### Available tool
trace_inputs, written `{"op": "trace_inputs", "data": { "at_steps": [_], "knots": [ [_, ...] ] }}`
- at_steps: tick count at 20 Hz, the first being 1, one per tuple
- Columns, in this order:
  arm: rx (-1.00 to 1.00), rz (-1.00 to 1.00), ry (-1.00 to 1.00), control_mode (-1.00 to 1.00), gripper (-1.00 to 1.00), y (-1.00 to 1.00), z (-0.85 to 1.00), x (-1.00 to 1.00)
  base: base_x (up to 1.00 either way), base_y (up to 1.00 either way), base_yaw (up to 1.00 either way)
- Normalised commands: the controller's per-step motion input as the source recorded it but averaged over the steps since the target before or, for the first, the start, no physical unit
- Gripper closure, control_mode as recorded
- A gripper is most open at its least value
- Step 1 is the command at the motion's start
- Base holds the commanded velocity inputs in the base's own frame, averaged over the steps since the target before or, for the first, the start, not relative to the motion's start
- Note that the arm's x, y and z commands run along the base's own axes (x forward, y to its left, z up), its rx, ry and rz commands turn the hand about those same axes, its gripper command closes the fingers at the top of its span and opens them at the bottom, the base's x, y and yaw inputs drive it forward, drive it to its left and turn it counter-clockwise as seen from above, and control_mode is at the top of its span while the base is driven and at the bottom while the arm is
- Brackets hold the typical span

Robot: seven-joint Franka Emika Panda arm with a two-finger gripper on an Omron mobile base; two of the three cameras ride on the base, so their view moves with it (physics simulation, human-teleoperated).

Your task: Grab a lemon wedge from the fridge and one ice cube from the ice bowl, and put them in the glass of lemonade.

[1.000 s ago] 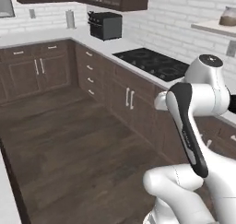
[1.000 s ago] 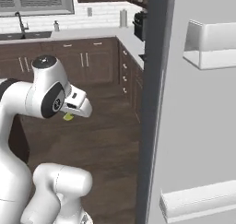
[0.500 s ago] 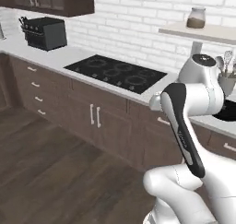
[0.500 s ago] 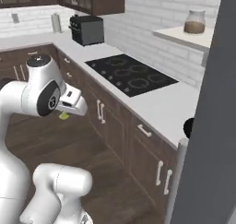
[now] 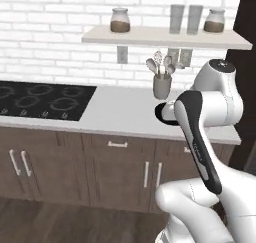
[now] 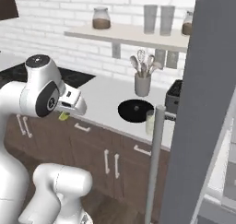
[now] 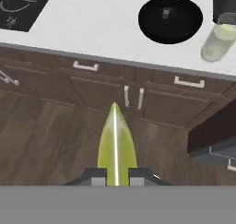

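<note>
My gripper (image 7: 117, 179) is shut on the lemon wedge (image 7: 116, 147), a narrow yellow-green piece that stands up between the fingertips. In the right base view the gripper (image 6: 66, 113) hangs in front of the lower cabinets, with the lemon wedge (image 6: 63, 116) under it. The ice bowl (image 7: 170, 19) is a shallow black bowl on the white counter, with a small pale cube in it. The glass of lemonade (image 7: 219, 42) stands just to its right. From the right base the ice bowl (image 6: 135, 111) and glass of lemonade (image 6: 150, 122) lie beyond the gripper. The open fridge door (image 6: 203, 108) fills the right.
A grey utensil cup (image 6: 142, 84) stands behind the bowl and a dark toaster (image 6: 174, 97) beside it. The black cooktop (image 5: 40, 101) lies to the left. A shelf (image 5: 160, 36) carries jars and clear glasses. Dark cabinet fronts (image 7: 115, 98) run under the counter edge (image 7: 106, 57).
The base has turned and driven, so both views swung from the cooktop corner to the counter with the bowl and glass. The gripper stays shut on the wedge.
</note>
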Motion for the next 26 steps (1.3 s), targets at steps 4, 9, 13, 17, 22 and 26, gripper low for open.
{"op": "trace_inputs", "data": {
  "at_steps": [4, 9, 13, 17, 22, 26],
  "knots": [
    [0.00, 0.00, 0.00, 1.00, 1.00, 0.00, 0.00, 0.00, 0.76, 0.42, -0.70],
    [0.00, 0.00, 0.00, 1.00, 1.00, 0.00, 0.00, 0.00, 0.76, 0.18, -0.71],
    [0.00, 0.00, 0.00, 1.00, 1.00, 0.00, 0.00, 0.00, 0.16, 0.00, -0.73],
    [0.00, 0.00, 0.00, 1.00, 1.00, 0.00, 0.00, 0.00, 0.06, 0.23, -0.60],
    [0.00, 0.00, 0.00, 1.00, 1.00, 0.00, 0.00, 0.00, 0.45, 0.32, -0.20],
    [0.00, 0.00, 0.00, 1.00, 1.00, 0.00, 0.00, 0.00, 0.69, 0.13, 0.01]
  ]
}}
